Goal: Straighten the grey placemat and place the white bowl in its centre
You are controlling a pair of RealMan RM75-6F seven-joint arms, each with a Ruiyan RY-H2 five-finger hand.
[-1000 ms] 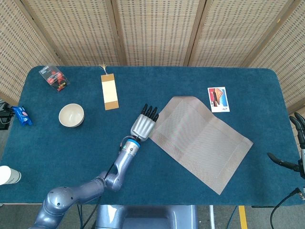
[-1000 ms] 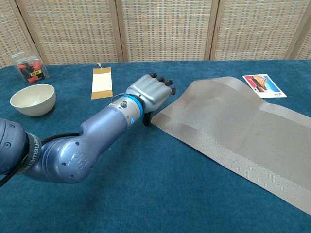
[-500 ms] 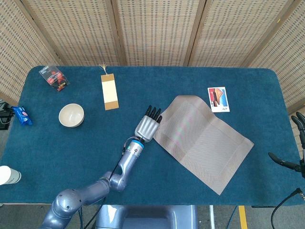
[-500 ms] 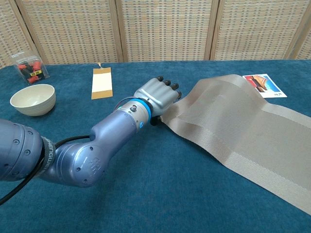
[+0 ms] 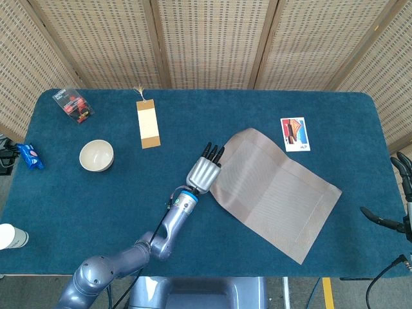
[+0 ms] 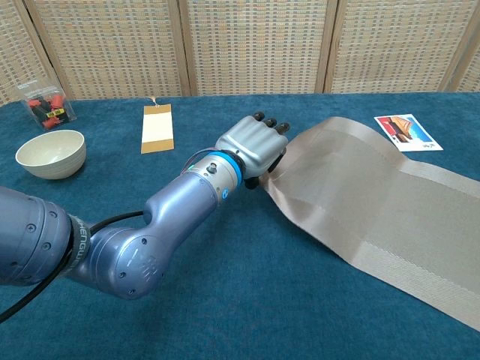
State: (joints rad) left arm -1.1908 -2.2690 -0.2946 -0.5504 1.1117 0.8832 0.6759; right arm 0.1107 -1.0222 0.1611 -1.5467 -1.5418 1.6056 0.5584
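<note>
We see the left robot hand [image 5: 205, 170] at the left edge of the grey placemat [image 5: 275, 193], fingers [image 6: 270, 124] curled over that edge and grasping it, thumb side tucked underneath in the chest view. The placemat lies skewed on the blue table [image 5: 96, 199], its long side running diagonally from centre toward the right front, near corner pointing at the front edge. The edge by the hand looks a little lifted in the chest view.

The white bowl [image 5: 96, 155] sits upright on the left part of the table, well apart from the placemat, nothing in it that we can see.

The right robot hand [image 5: 400, 193] shows only partly at the far right frame edge, off the table; we cannot tell how its fingers stand.

Other stuff: a tan bookmark with tassel [image 5: 148, 123] lies flat behind and between bowl and placemat; a postcard [image 5: 295, 134] lies just beyond the placemat's far corner, apart from it; a clear packet with red and black contents [image 5: 73, 103] is at the far left corner; a blue snack wrapper [image 5: 28, 156] sits at the left edge; a white cylinder [image 5: 11, 236] stands at the front left, cut off by the frame. Wicker screens [image 5: 212, 42] back the table.
</note>
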